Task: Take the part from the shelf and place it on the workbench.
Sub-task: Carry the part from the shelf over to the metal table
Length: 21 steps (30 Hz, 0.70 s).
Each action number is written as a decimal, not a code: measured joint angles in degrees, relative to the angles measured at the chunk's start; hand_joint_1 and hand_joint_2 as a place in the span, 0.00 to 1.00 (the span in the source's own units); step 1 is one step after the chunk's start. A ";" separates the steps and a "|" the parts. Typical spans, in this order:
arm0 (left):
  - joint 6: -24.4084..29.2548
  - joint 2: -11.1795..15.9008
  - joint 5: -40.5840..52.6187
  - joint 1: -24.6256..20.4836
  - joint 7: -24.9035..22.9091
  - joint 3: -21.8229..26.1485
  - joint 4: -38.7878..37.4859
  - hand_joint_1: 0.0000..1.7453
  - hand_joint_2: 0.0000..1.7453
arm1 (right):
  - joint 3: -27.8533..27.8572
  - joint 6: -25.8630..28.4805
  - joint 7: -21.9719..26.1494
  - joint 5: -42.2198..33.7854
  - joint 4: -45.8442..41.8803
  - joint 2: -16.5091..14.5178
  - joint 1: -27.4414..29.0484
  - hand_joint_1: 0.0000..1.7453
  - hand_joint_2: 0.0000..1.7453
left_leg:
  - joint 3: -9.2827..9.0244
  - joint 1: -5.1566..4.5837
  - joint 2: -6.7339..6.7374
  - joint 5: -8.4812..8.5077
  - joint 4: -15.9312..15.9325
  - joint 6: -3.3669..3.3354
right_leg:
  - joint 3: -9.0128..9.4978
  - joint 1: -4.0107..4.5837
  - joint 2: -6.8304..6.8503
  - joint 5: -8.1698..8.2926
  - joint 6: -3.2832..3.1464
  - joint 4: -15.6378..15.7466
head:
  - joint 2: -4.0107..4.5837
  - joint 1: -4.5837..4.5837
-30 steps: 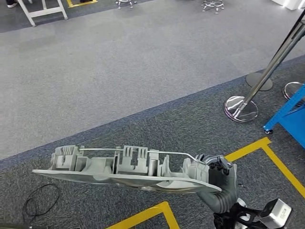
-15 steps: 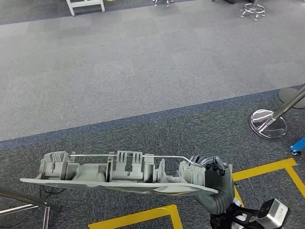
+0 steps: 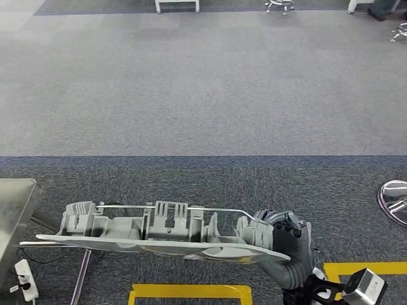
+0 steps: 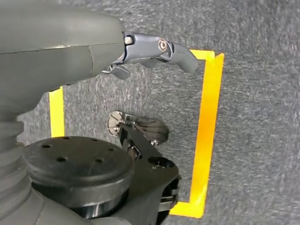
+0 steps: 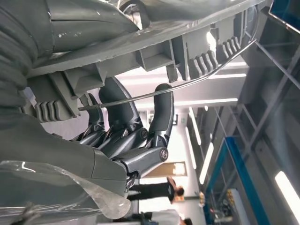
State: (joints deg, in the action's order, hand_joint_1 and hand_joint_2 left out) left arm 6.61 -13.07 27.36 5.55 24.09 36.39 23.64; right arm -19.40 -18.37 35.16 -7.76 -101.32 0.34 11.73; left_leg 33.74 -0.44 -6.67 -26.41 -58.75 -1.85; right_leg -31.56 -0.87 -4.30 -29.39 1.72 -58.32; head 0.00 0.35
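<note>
The right hand (image 3: pixel 283 238) is gripping one end of the long grey moulded plastic part (image 3: pixel 153 232), so the piece is jutting out sideways across the robot's front, roughly level above the dark carpet (image 3: pixel 216 184); in the right wrist view the dark fingers (image 5: pixel 123 136) are curling round its ribbed underside, probably to stop it tipping during the carry; the left hand (image 4: pixel 155 49) is hanging by the robot's side, holding nothing, fingers loosely extended; a metal surface edge (image 3: pixel 14 210), possibly the workbench, is showing at far left.
</note>
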 joint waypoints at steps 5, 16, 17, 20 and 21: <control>-0.61 0.02 0.41 0.86 -0.47 2.43 2.19 0.00 1.00 | -0.02 0.25 0.02 -0.03 -0.38 0.18 0.21 1.00 1.00 | 2.48 0.16 3.46 -2.93 -4.89 1.53 | 1.09 -0.09 3.35 0.43 -1.29 1.21 | 0.00 0.35; -2.73 -1.68 5.91 1.39 -1.48 7.14 5.79 0.00 1.00 | 0.04 0.87 0.10 0.26 -0.81 0.36 0.67 1.00 1.00 | 0.54 0.29 10.92 -0.55 -0.60 1.28 | 2.97 0.66 11.11 -1.66 0.50 1.29 | 0.00 0.39; -2.75 -1.85 6.15 1.45 -1.50 7.52 5.97 0.00 1.00 | 0.04 0.97 0.10 0.30 -0.92 0.38 0.68 1.00 1.00 | 0.54 0.36 10.19 -0.58 -0.58 0.80 | 3.22 0.56 11.48 -1.87 0.83 1.41 | 0.00 0.27; -2.91 -2.21 7.19 1.48 -1.47 8.54 6.40 0.00 1.00 | 0.02 1.22 0.19 0.40 -1.18 0.47 0.73 1.00 1.00 | 0.21 0.60 8.12 -0.50 -0.27 -0.36 | 1.60 0.18 7.66 -4.67 1.52 -2.66 | 0.00 -0.24; -3.02 -2.31 7.71 1.37 -1.42 8.87 6.49 0.00 1.00 | 0.02 1.32 0.24 0.41 -1.22 0.53 0.85 1.00 1.00 | 0.18 0.53 7.40 -0.55 -0.27 -0.61 | -0.27 0.18 5.92 -6.39 1.51 -6.42 | 0.00 -0.47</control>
State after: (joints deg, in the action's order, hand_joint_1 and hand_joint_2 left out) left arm 3.59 -15.38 35.07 6.91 22.67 45.26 30.13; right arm -19.39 -17.05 35.40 -7.35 -102.54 0.87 12.58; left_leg 33.92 0.09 0.73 -26.95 -59.02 -2.46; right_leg -31.83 -0.69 1.62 -35.78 3.24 -64.74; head 0.00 -0.12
